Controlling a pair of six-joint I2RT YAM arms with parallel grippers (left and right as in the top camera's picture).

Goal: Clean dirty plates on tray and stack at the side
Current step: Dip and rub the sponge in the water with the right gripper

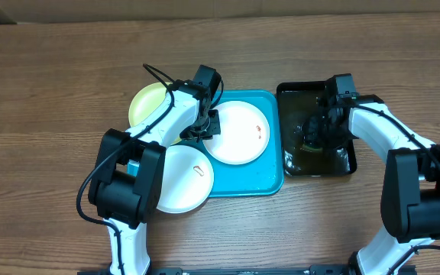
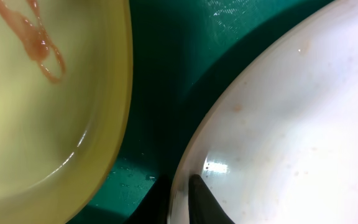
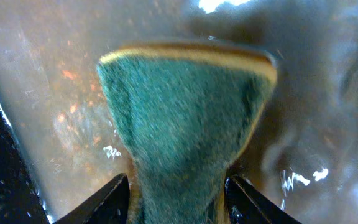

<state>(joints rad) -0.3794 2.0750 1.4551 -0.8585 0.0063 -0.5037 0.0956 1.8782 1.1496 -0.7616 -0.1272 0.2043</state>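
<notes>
The turquoise tray (image 1: pixel 270 183) lies mid-table. A white plate (image 1: pixel 239 137) with a reddish smear near its right rim rests on it. My left gripper (image 1: pixel 207 124) is at that plate's left rim. In the left wrist view its fingers (image 2: pixel 180 186) straddle the rim of the white plate (image 2: pixel 291 124), one on top and one beneath, shut on it. The yellow-green plate (image 1: pixel 147 103) lies at the tray's far left corner; it shows a reddish smear (image 2: pixel 39 46). A second white plate (image 1: pixel 182 179) overlaps the tray's near left edge. My right gripper (image 1: pixel 317 130) is closing on a green sponge (image 3: pixel 185 118).
A glossy black tray (image 1: pixel 344 164) right of the turquoise one holds murky brownish water (image 3: pixel 55 93); the sponge is down in it. The turquoise tray's bare floor (image 2: pixel 160 74) shows wet droplets between the two plates. Wooden table all round.
</notes>
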